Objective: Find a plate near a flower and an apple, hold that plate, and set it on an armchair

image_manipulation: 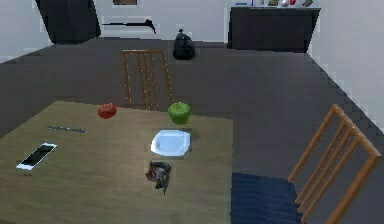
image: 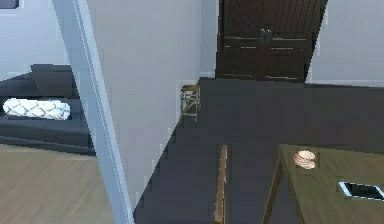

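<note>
A white plate (image_manipulation: 170, 143) lies on the wooden table (image_manipulation: 100, 175), toward its far right part. A green apple (image_manipulation: 179, 112) stands just beyond the plate. Further left is a red round thing (image_manipulation: 106, 111). On the near side of the plate lies a small dark thing with pale and reddish bits (image_manipulation: 160, 175); I cannot tell what it is. In the forward view the table's corner (image: 300, 190) shows at the bottom right.
A phone (image_manipulation: 36, 156) and a thin dark utensil (image_manipulation: 67, 129) lie on the table's left. A wooden chair (image_manipulation: 147, 75) stands beyond the table, a blue-seated chair (image_manipulation: 300, 170) to its right. Ahead are a wall corner (image: 100, 120), a dark sofa (image: 40, 110) and a dark double door (image: 265, 40).
</note>
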{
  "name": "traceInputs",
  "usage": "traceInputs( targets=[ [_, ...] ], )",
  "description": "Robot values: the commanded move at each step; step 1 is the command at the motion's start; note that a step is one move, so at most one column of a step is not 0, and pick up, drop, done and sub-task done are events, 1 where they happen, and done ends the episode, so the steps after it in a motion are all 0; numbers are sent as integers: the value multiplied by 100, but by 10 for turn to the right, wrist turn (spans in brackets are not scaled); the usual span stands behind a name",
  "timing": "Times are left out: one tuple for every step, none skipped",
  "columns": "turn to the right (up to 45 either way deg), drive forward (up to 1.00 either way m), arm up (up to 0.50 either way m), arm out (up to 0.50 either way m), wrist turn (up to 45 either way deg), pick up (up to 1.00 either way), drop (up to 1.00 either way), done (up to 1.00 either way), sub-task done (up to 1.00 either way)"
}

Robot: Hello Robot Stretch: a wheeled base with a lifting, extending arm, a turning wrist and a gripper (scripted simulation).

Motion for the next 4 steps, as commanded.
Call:
traceInputs(
  targets=[
    [0, 0, 34, 0, 0, 0, 0, 0, 0],
    [0, 0, 0, 38, 0, 0, 0, 0, 0],
    [0, 0, 0, 0, 450, 0, 0, 0, 0],
    [0, 0, 0, 0, 450, 0, 0, 0, 0]
  ],
)
